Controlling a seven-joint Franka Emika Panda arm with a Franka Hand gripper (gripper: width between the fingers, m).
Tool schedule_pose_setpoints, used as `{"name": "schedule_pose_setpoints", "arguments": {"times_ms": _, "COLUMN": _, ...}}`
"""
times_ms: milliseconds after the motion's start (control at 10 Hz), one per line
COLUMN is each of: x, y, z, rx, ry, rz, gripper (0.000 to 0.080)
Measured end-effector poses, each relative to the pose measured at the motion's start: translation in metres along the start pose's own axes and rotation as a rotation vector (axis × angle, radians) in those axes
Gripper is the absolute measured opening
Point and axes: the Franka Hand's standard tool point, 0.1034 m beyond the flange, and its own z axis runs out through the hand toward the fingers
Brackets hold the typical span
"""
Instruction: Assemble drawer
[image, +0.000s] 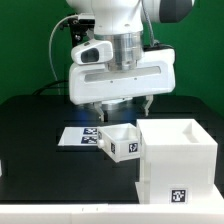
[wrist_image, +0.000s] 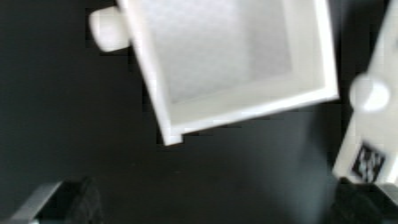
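The small white open-topped tray (image: 121, 141) stands on the black table with a tag on its front, touching or nearly touching the larger white casing (image: 181, 160) at the exterior view's right. The casing is open on top and has a tag low on its front. My gripper (image: 121, 108) hangs just above the tray, jaws wide apart and empty. In the wrist view the tray (wrist_image: 222, 60) lies skewed, with a round knob (wrist_image: 111, 30) on one wall, and the casing's tagged edge (wrist_image: 372, 130) shows beside it. Dark fingertips (wrist_image: 61, 205) frame bare table; the gripper (wrist_image: 217, 208) holds nothing.
The marker board (image: 76, 136) lies flat on the table behind the tray, at the exterior view's left, partly hidden by it. The black table top (image: 40, 170) runs to a pale front edge. A green wall stands behind the arm.
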Motion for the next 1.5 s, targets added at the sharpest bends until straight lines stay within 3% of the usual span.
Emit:
{"name": "schedule_pose_setpoints", "arguments": {"times_ms": 300, "x": -0.033, "y": 0.02, "z": 0.016, "rx": 0.005, "ry": -0.015, "rz": -0.399, "gripper": 0.0649}}
{"name": "schedule_pose_setpoints", "arguments": {"times_ms": 400, "x": -0.037, "y": 0.027, "z": 0.015, "rx": 0.011, "ry": -0.009, "rz": -0.412, "gripper": 0.0649}}
{"name": "schedule_pose_setpoints", "arguments": {"times_ms": 600, "x": -0.039, "y": 0.031, "z": 0.015, "rx": -0.004, "ry": -0.033, "rz": -0.554, "gripper": 0.0649}}
{"name": "schedule_pose_setpoints", "arguments": {"times_ms": 800, "x": -0.049, "y": 0.027, "z": 0.02, "rx": -0.013, "ry": -0.064, "rz": -0.81, "gripper": 0.0649}}
{"name": "schedule_pose_setpoints", "arguments": {"times_ms": 1000, "x": -0.064, "y": 0.009, "z": 0.023, "rx": -0.038, "ry": -0.048, "rz": -1.017, "gripper": 0.0649}}
{"name": "schedule_pose_setpoints", "arguments": {"times_ms": 1100, "x": -0.071, "y": 0.007, "z": 0.022, "rx": -0.032, "ry": -0.043, "rz": -1.078, "gripper": 0.0649}}
{"name": "schedule_pose_setpoints", "arguments": {"times_ms": 1500, "x": -0.074, "y": 0.018, "z": 0.022, "rx": -0.043, "ry": -0.09, "rz": -1.302, "gripper": 0.0649}}
